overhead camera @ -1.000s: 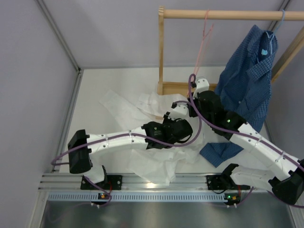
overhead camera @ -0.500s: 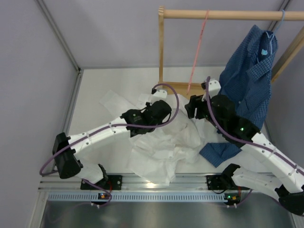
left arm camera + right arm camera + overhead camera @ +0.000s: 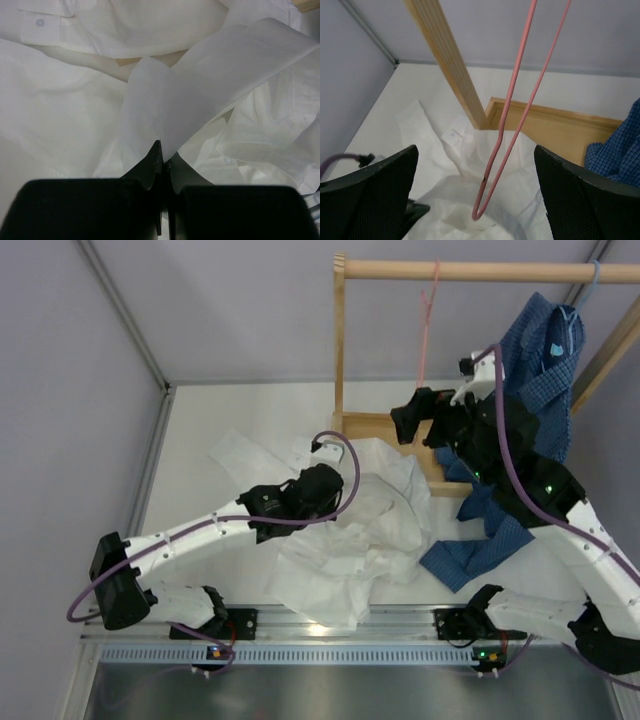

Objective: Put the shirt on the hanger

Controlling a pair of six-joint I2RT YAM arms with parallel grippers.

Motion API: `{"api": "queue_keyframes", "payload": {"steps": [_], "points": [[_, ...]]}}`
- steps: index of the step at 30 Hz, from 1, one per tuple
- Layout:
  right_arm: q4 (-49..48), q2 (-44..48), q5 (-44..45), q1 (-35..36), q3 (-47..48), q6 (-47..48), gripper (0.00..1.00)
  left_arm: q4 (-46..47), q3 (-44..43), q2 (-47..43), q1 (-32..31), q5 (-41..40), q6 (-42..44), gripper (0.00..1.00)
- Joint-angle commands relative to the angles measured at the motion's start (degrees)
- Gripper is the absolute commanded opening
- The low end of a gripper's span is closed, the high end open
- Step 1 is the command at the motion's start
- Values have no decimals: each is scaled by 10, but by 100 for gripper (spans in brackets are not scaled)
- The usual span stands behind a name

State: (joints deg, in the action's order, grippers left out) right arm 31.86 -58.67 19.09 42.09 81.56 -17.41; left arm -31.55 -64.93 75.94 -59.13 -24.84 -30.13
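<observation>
The shirt [image 3: 345, 565] lies crumpled on the tabletop [image 3: 240, 410], below the wooden rail [image 3: 480, 270] from which the hanger [image 3: 517, 85] is hung. A fold of its thin fabric is pinched in the closed left tool [image 3: 161, 150]. The right tool [image 3: 476, 160] is spread wide, the hanger's lower loop framed between its fingers but not touched. The step in hand is judged to be the bringing together of garment and hanger; nothing is threaded yet. Next, the wire should be clamped and steadied, and a shoulder opening lifted towards it without the slack cloth being let slip.
</observation>
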Motion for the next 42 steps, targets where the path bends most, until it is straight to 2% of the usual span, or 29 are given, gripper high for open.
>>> {"api": "queue_keyframes", "payload": {"steps": [1, 3, 5, 7, 8, 13, 14, 15, 25, 29, 32, 37, 40, 42], "points": [[57, -95, 100, -4, 105, 35, 93, 41, 20, -28, -3, 14, -13, 0], [84, -137, 157, -11, 148, 58, 84, 44, 25, -27, -2, 23, -15, 0], [104, -193, 174, -22, 207, 77, 70, 42, 26, -24, -2, 31, -15, 0], [132, -211, 176, -33, 234, 78, 62, 42, 30, -23, -3, 35, -15, 0], [132, -209, 173, -35, 231, 77, 56, 43, 32, -23, -3, 37, -14, 0], [127, -189, 109, -50, 216, 95, 37, 41, 46, -29, -3, 35, 2, 0], [127, -186, 106, -51, 214, 97, 29, 41, 52, -31, -4, 37, 1, 0], [128, -182, 102, -57, 209, 98, 27, 41, 54, -35, -3, 37, 0, 0], [130, -163, 12, -126, 176, 119, 23, 41, 73, -42, -3, 51, 0, 0], [130, -165, 2, -132, 182, 122, 15, 41, 75, -48, -3, 52, -1, 0], [130, -166, -3, -138, 180, 126, 14, 40, 77, -53, -3, 49, 0, 0], [129, -171, -12, -148, 166, 125, 19, 40, 79, -60, -4, 49, -1, 0], [127, -167, -19, -148, 162, 126, 18, 34, 80, -66, -3, 42, 2, 0], [124, -165, -19, -148, 159, 128, 14, 31, 79, -75, -2, 36, 3, 0]]}}
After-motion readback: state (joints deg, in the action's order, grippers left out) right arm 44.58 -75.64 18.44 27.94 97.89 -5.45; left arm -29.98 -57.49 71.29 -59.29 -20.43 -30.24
